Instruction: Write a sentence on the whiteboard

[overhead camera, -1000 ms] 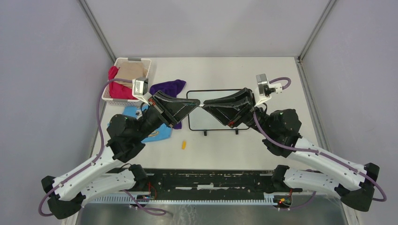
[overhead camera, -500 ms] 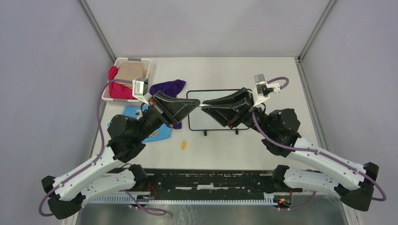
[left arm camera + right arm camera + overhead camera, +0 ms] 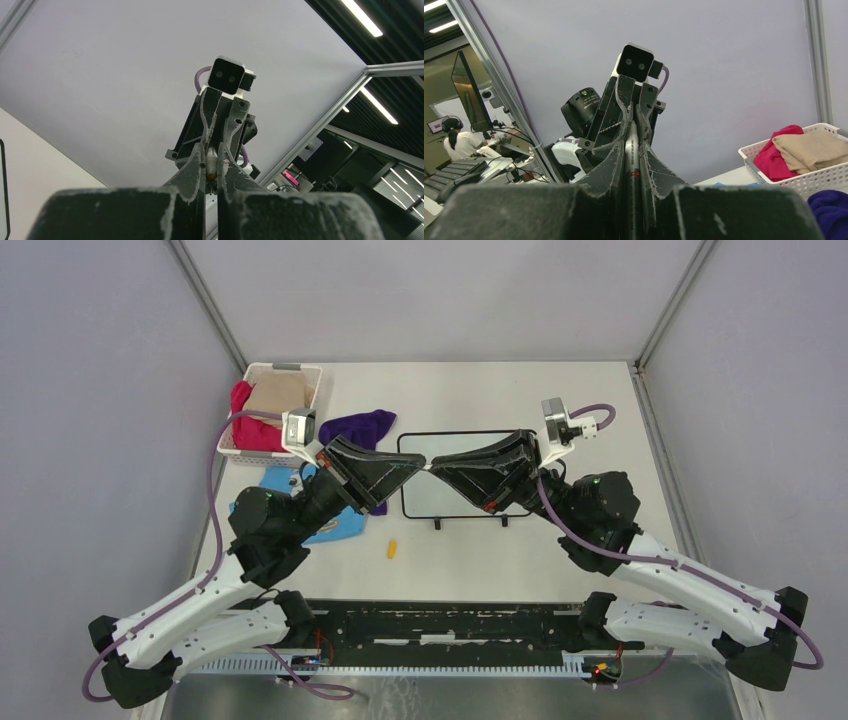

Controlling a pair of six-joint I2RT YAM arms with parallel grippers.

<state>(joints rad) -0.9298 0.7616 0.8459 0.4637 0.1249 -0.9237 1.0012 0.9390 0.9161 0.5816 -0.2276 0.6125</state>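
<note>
The whiteboard [image 3: 432, 502] lies flat at the table's middle, black-framed, with its two feet toward me. No sentence is visible on its bare part, and the two grippers cover much of it. My left gripper [image 3: 420, 466] and right gripper [image 3: 436, 466] meet tip to tip high above the board. A white marker [image 3: 631, 161] runs between them. Its barrel lies deep between the right gripper's [image 3: 632, 142] fingers, which press on it. Its orange-tipped end [image 3: 212, 170] sits between the left gripper's [image 3: 211, 150] shut fingertips.
A white basket [image 3: 306, 372] with red and beige cloths stands at the back left, also seen in the right wrist view [image 3: 794, 176]. A purple cloth [image 3: 360, 423] and a blue cloth [image 3: 336, 526] lie left of the board. A small yellow cap [image 3: 392, 548] lies near its front edge.
My right gripper has edged left toward the left one, loosened a little on the marker and closed on it again. The left arm has stayed still.
</note>
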